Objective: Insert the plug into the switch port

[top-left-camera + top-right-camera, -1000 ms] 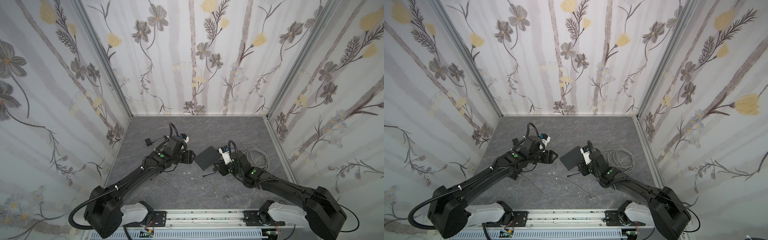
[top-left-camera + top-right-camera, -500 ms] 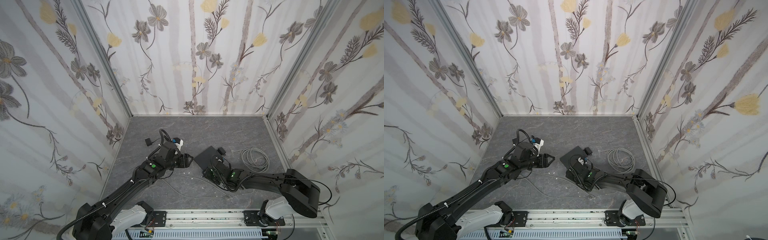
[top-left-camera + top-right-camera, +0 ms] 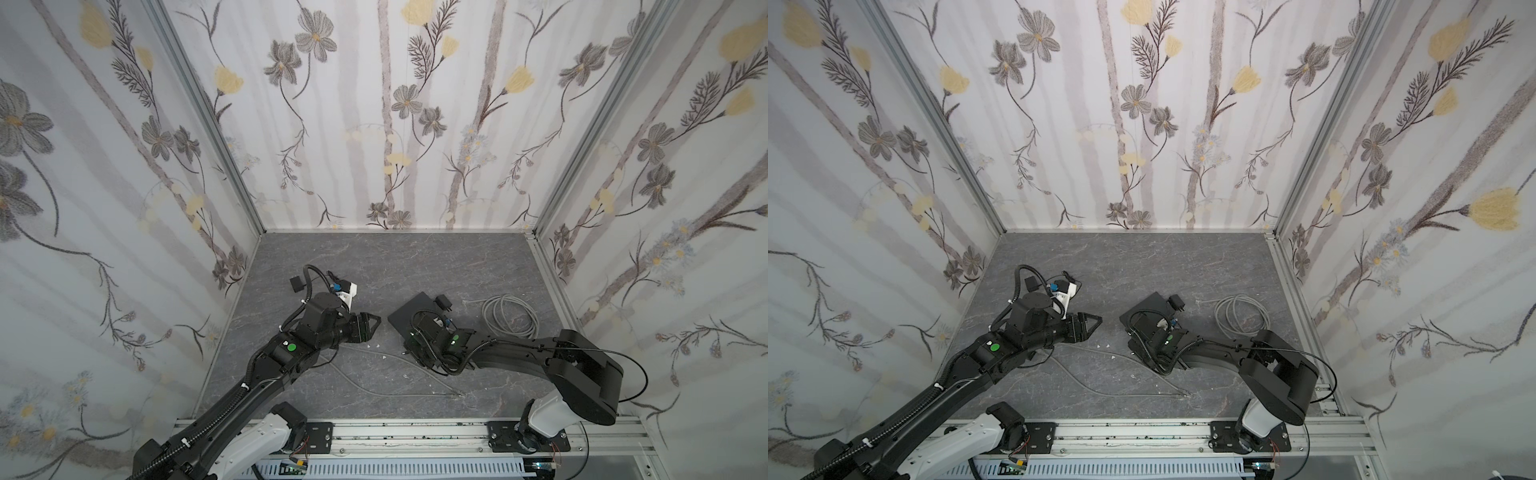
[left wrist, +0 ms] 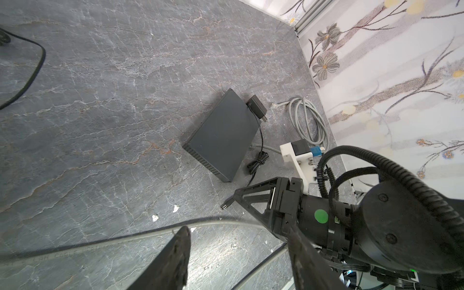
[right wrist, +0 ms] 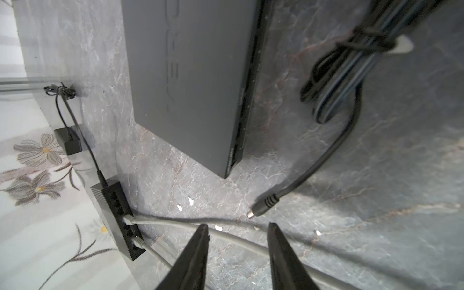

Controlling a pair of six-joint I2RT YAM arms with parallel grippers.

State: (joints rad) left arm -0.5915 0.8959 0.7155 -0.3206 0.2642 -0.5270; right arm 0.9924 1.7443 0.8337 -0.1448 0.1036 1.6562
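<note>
The switch point(image 3: 409, 316) point(image 3: 1144, 309) is a flat dark grey box lying on the stone floor, also seen in the left wrist view point(image 4: 221, 135) and the right wrist view point(image 5: 190, 75). The plug point(image 5: 263, 206) is a black barrel plug on a black cord, lying loose on the floor just off the switch's near corner, its tip point(image 4: 224, 206) free. My right gripper point(image 5: 238, 226) is open and low, the plug just beyond one fingertip; nothing is between its jaws. My left gripper point(image 4: 237, 233) point(image 3: 370, 326) is open and empty, left of the switch.
A small black port block point(image 5: 118, 213) with two grey cables plugged in sits toward the left wall. A grey cable point(image 3: 374, 374) trails across the front floor under both grippers. There is a grey coil point(image 3: 509, 316) right of the switch, a black adapter point(image 4: 256, 106) at its far corner, and bundled cord point(image 5: 351, 62).
My right arm has moved left from the switch's right side to its front corner, and its jaws have narrowed a little. My left gripper has drawn back slightly to the left.
</note>
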